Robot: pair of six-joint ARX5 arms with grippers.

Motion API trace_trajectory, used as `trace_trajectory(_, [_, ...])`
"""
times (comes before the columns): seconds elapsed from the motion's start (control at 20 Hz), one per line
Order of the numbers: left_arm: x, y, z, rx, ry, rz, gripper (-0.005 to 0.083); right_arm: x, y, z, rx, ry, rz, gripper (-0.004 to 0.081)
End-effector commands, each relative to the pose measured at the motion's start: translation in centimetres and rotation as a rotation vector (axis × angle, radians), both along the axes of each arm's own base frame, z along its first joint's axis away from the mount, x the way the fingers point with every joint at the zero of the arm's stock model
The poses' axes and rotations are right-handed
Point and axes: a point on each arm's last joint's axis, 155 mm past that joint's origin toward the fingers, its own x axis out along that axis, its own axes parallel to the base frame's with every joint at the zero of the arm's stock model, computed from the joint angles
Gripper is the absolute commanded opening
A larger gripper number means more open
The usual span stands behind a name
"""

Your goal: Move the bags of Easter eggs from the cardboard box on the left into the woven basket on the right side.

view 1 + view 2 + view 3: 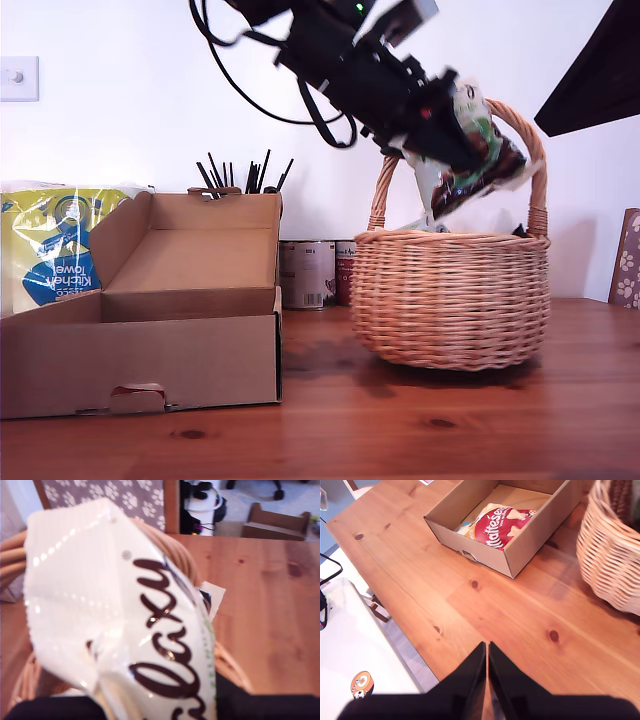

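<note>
A cream-and-green bag of Easter eggs point(468, 150) with dark script hangs over the woven basket point(450, 300), beside its arched handle. My first gripper point(438, 122) is shut on it. In the first wrist view the bag point(125, 615) fills the picture, with the basket rim point(176, 555) behind it. The cardboard box point(150, 360) stands at the exterior view's left. The second wrist view shows a red-and-white bag point(502, 527) lying inside the box point(520, 552), next to the basket point(615, 545). My second gripper point(487, 650) is shut and empty, high over the table.
A yellow-and-blue kitchen towel pack point(50, 250) stands behind the box. Tins point(310, 272) and a pot of black sticks point(240, 170) stand at the back. A dark shape point(600, 70) fills the exterior view's top right corner. A paw-print chair back point(115, 495) stands past the basket.
</note>
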Motion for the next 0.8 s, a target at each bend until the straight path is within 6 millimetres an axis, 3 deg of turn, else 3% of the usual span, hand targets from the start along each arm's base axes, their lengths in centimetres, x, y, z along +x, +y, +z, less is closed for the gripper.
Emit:
trace_trajectory(0.0, [1.3, -0.2, -4.5, 0.044, 0.026, 0.024, -0.0024, 0.0, 0.2, 0.5, 0.006, -0.015, 0.009, -0.0013])
trace_trajectory(0.25, [4.0, 0.3, -8.1, 0.091, -0.012, 0.105, -0.0024, -0.1, 0.1, 0.4, 0.004, -0.007, 0.007, -0.0013])
trace_trajectory(0.4, [5.2, 1.3, -8.8, 0.104, -0.011, 0.143, -0.0024, -0.1, 0.1, 0.3, 0.003, -0.005, 0.007, -0.0013])
trace_trajectory(0.6, [5.1, 1.5, -9.0, 0.106, 0.011, 0.147, -0.0010, -0.1, 0.1, 0.3, 0.003, -0.006, 0.008, -0.0013])
trace_trajectory(0.65, [4.9, 1.3, -9.0, 0.104, 0.016, 0.147, 0.0097, -0.1, 0.1, 0.3, 0.003, -0.006, 0.008, -0.0013])
trace_trajectory(0.75, [4.7, 1.0, -8.9, 0.095, 0.024, 0.155, 0.0444, -0.1, 0.1, 0.3, 0.003, -0.006, 0.008, -0.0013])
